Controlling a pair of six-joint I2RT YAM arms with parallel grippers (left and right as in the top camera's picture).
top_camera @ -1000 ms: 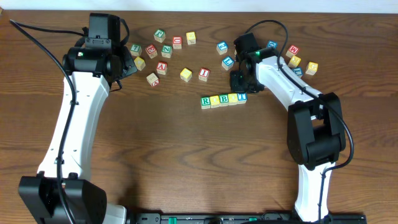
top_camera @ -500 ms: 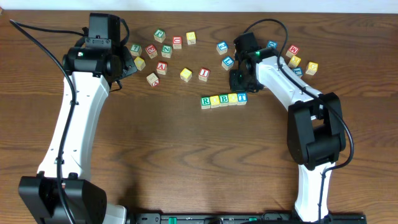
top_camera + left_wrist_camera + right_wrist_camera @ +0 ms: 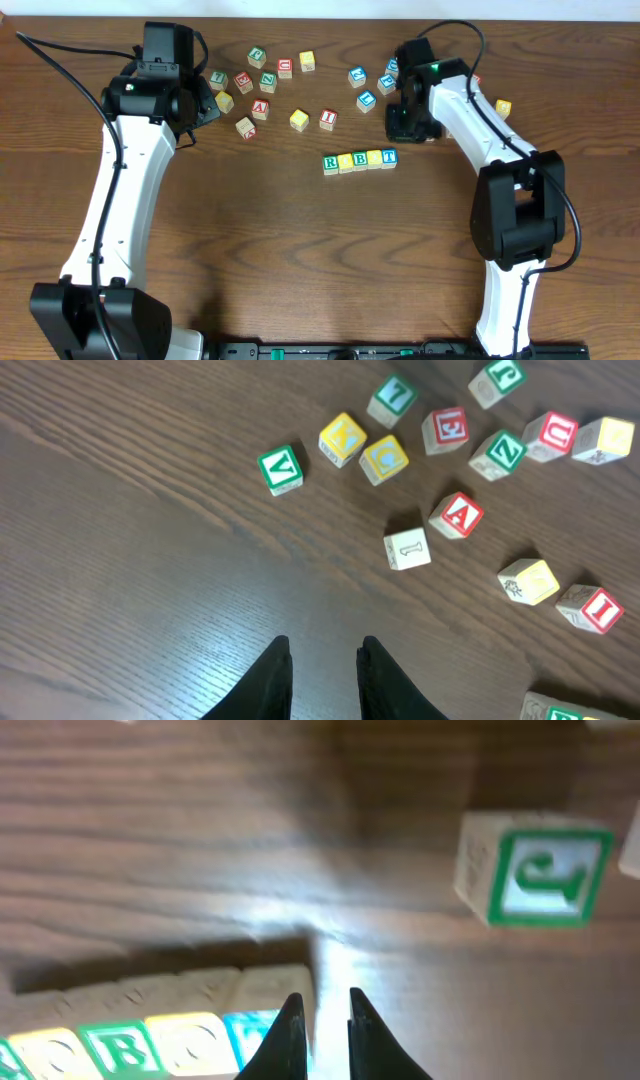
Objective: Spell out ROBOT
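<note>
Overhead shows the whole block row (image 3: 359, 160); right wrist only part.

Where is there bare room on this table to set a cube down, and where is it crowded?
Bare: the wide stretch of table below the ROBOT row, between the left arm and right arm. Crowded: the far band above the row, where loose cubes lie scattered close together.

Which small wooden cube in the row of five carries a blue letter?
The small wooden T cube, at the end opposite the green-lettered R cube; the others are green-lettered or yellow-faced.
</note>
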